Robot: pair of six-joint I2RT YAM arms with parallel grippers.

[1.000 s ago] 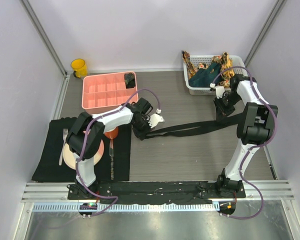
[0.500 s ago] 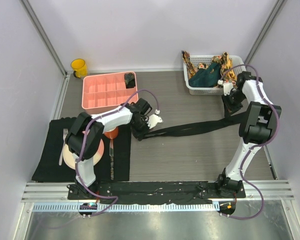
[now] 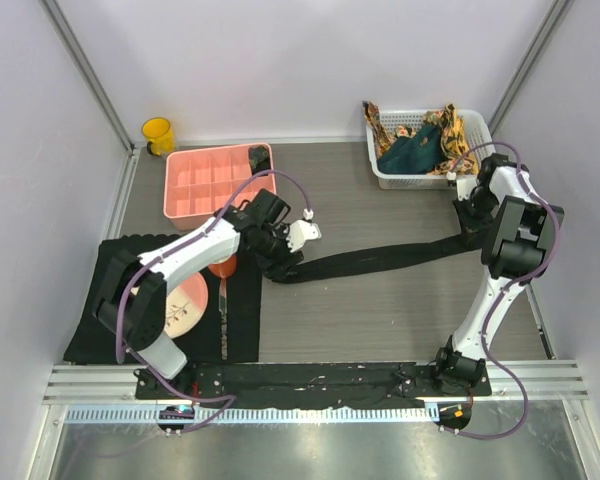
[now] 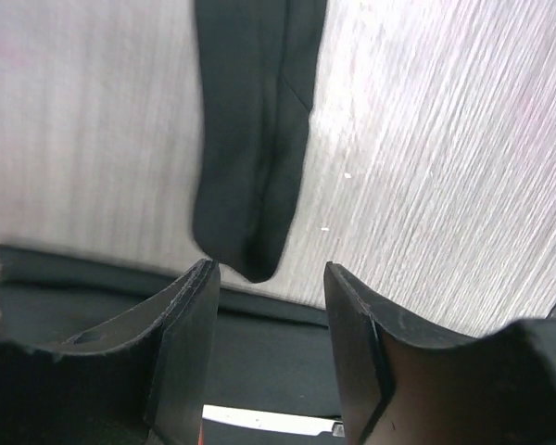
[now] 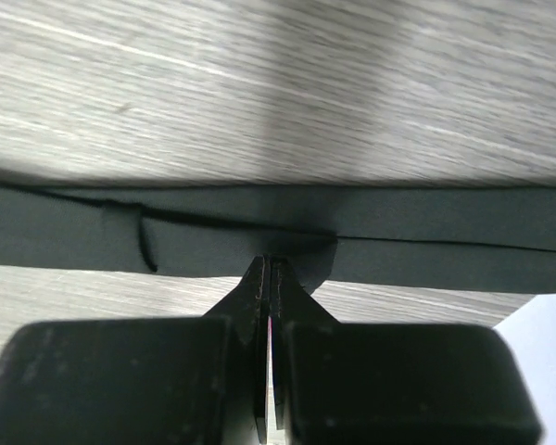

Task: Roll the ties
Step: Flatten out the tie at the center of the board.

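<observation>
A plain black tie (image 3: 380,260) lies stretched across the middle of the table. Its left tip (image 4: 250,185) sits on the wood just ahead of my left gripper (image 4: 271,278), which stands open above the edge of the mat with nothing between its fingers. In the top view that left gripper (image 3: 277,262) hovers at the tie's left end. My right gripper (image 3: 468,228) is at the tie's right end. In the right wrist view its jaws (image 5: 271,264) are shut, tips pinching the near edge of the tie (image 5: 426,250). A dark teal tie (image 3: 410,155) and orange-yellow patterned ties (image 3: 450,125) lie in the basket.
The white basket (image 3: 380,175) stands at the back right. A pink compartment tray (image 3: 195,185) and a yellow cup (image 3: 158,135) are at the back left. The black mat (image 3: 100,320) at the front left bears a plate (image 3: 185,305) and a knife (image 3: 223,300).
My left gripper has opened and let go of the tie's left end, and its arm has swung. The right gripper has shut and moved right, drawing the tie straighter.
</observation>
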